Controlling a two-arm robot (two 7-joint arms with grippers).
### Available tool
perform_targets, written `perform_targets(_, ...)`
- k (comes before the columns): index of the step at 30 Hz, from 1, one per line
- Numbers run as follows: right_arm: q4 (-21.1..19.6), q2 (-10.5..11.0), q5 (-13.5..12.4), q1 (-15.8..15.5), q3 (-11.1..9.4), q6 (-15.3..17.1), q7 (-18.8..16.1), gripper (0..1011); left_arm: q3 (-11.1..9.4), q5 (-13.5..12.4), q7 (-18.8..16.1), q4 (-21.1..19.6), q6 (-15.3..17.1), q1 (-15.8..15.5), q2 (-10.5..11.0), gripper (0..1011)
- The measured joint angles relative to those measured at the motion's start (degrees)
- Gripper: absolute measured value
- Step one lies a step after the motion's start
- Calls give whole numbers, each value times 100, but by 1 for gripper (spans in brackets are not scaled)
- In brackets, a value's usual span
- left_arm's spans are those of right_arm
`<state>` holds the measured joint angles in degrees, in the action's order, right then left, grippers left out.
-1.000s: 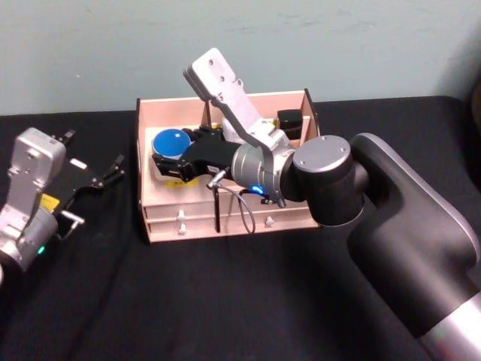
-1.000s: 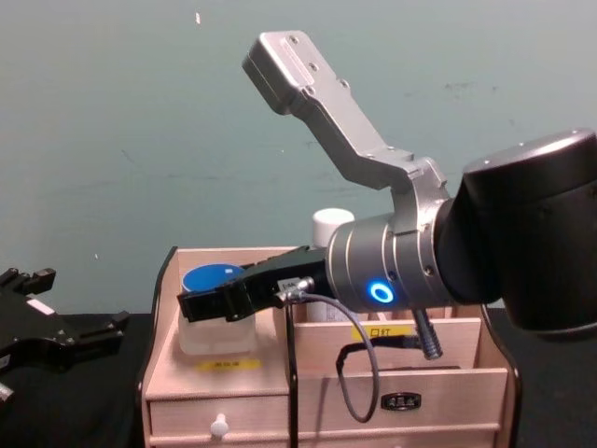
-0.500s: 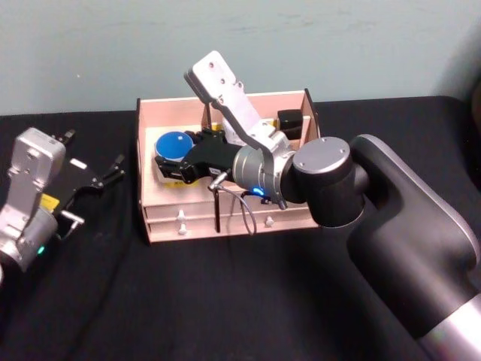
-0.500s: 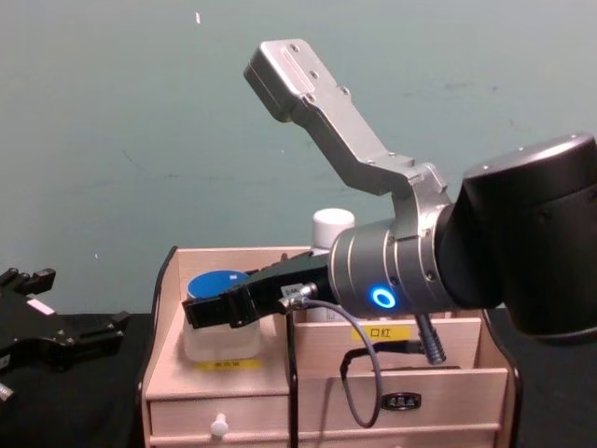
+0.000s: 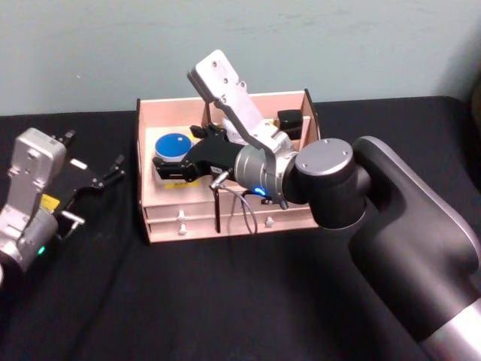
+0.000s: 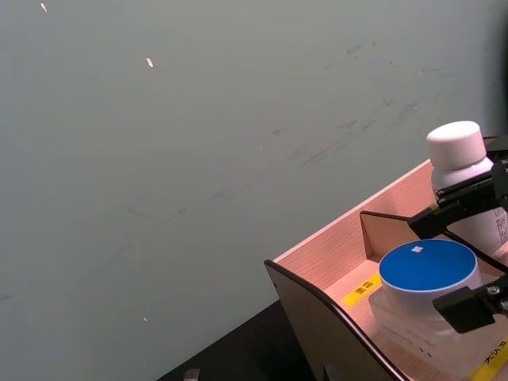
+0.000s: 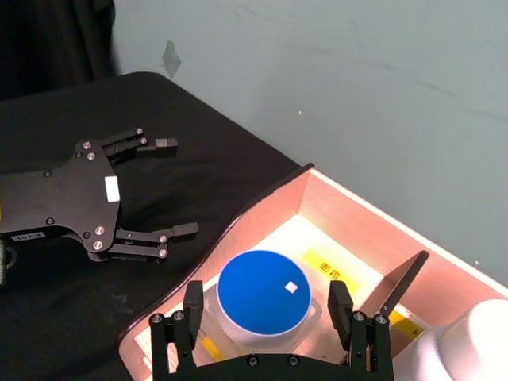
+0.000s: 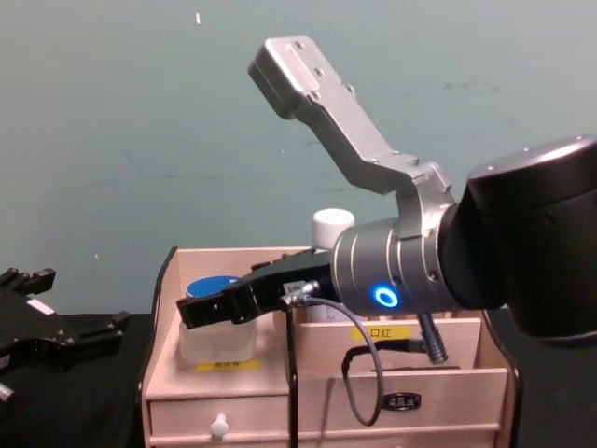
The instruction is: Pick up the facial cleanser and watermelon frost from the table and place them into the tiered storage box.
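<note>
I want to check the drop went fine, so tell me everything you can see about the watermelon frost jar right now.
The watermelon frost is a squat clear jar with a wide round blue lid, white-rimmed, bearing a tiny white mark. It stands upright in the left-hand compartment of the tiered storage box, over a yellow label, with the facial cleanser behind a divider. The right gripper is open around it, fingers on either side with gaps showing, so it looks released.

Watermelon frost (image 5: 172, 144) down, right claw (image 7: 266, 317) spread.
</note>
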<state>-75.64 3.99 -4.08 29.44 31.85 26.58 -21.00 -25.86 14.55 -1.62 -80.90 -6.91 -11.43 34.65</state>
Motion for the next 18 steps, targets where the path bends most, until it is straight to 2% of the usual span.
perform_targets(5,-186,51,34,-76,-30,-101,7,1002,0,0,0,0,0,0,0,1010)
perform_targets(11,-591,168,56,-203,-79,-216,2,1002,0,0,0,0,0,0,0,1009)
perform_targets(12,-910,269,76,-329,-137,-318,48,1002,0,0,0,0,0,0,0,1010)
perform_targets(18,-1675,555,319,-731,-327,-595,382,1002,0,0,0,0,0,0,0,1010)
